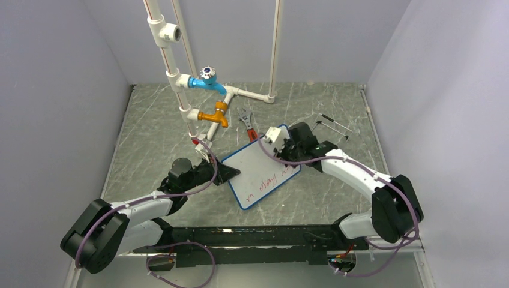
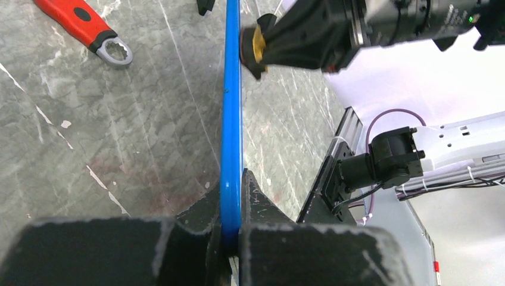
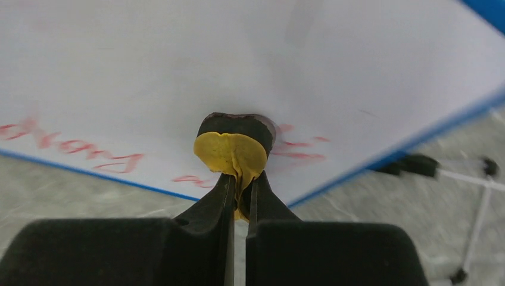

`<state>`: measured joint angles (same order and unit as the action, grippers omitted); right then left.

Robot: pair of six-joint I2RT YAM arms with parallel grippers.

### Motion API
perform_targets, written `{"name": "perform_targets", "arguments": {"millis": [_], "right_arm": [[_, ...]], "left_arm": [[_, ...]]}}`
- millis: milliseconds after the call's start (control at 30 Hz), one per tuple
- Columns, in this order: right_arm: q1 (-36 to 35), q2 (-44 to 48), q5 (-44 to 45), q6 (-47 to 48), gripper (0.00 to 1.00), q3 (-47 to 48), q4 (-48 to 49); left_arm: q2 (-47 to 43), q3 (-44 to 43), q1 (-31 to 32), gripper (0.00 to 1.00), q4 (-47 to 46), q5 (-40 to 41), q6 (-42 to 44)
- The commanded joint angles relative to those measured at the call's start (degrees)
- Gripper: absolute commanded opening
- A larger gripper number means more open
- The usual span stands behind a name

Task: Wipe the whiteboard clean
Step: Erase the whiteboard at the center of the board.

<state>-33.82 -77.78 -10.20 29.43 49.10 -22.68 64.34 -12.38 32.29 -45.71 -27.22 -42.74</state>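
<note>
Blue-framed whiteboard (image 1: 262,174) sits mid-frame in the overhead view, tipped up off the grey table (image 1: 150,138) and lying on a diagonal. My left gripper (image 1: 225,173) is clamped on its left edge; the left wrist view shows the blue rim pinched between both fingers (image 2: 253,196). My right gripper (image 3: 240,196) is closed tight on a small eraser pad (image 3: 234,146) with a yellow body and dark felt face. The felt looks pressed against the white face near the board's upper right end in the overhead view.

Step in hand, as I judge it: wiping off the red writing (image 3: 89,158).
- Felt flat on the face, not on its edge
- Light even pressure, so the board doesn't twist out of the left pinch
- Stroke along the text line toward the lower left of the right wrist frame, where most of the letters sit, then overlap the passes
- Faint red marks just right of the pad need a pass too
- Left side only braces against the push

Board vs grippers: the face is right in front of my right fingertips, touching through the pad, and its edge is inside the left jaws. Red-handled wrench (image 1: 246,123) lies on the table above the board in the overhead frame — apart from it, not needed
</note>
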Motion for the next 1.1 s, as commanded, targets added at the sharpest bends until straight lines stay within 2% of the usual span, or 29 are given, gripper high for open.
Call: {"name": "perform_targets", "arguments": {"millis": [0, 133, 267, 367, 500, 633, 733, 800, 900, 1067], "right_arm": [[4.56, 1.65, 9.62, -5.07, 0.00, 0.37, 8.74], [4.65, 0.50, 7.50, -3.01, 0.00, 0.92, 6.64], [0.62, 0.80, -5.58, 2.72, 0.00, 1.08, 0.29], [-3.73, 0.75, -10.26, 6.18, 0.00, 1.06, -2.40], [-3.03, -0.45, -6.36, 3.09, 0.00, 2.13, -0.14], [3.68, 1.62, 2.42, -2.64, 0.00, 1.31, 5.68], [6.65, 2.61, 4.82, -3.67, 0.00, 0.37, 7.20], [6.88, 2.34, 4.06, -2.69, 0.00, 0.21, 6.63], [5.82, 1.18, -1.74, -0.49, 0.00, 0.74, 3.32], [-1.54, 1.06, -11.72, 6.60, 0.00, 0.78, -2.57]], "left_arm": [[-0.88, -1.05, 0.87, 0.00, -8.13, -8.35, -0.84], [-0.82, -0.87, 0.89, 0.00, -8.77, -8.55, -1.20], [-1.76, -0.55, 0.93, 0.00, -7.81, -7.80, -0.88], [-2.10, -0.66, 0.92, 0.00, -7.39, -7.86, -0.63], [-2.37, -0.64, 0.86, 0.00, -7.36, -8.15, -0.34], [-2.30, -0.61, 0.86, 0.00, -7.89, -8.94, -0.15], [-2.07, -0.50, 0.93, 0.00, -8.49, -9.07, -0.28], [-1.77, -0.62, 0.93, 0.00, -8.88, -9.27, -0.53], [-1.72, -0.62, 0.92, 0.00, -9.55, -9.29, -1.12], [-2.31, -0.35, 0.89, 0.00, -9.28, -9.03, -1.12]]}}
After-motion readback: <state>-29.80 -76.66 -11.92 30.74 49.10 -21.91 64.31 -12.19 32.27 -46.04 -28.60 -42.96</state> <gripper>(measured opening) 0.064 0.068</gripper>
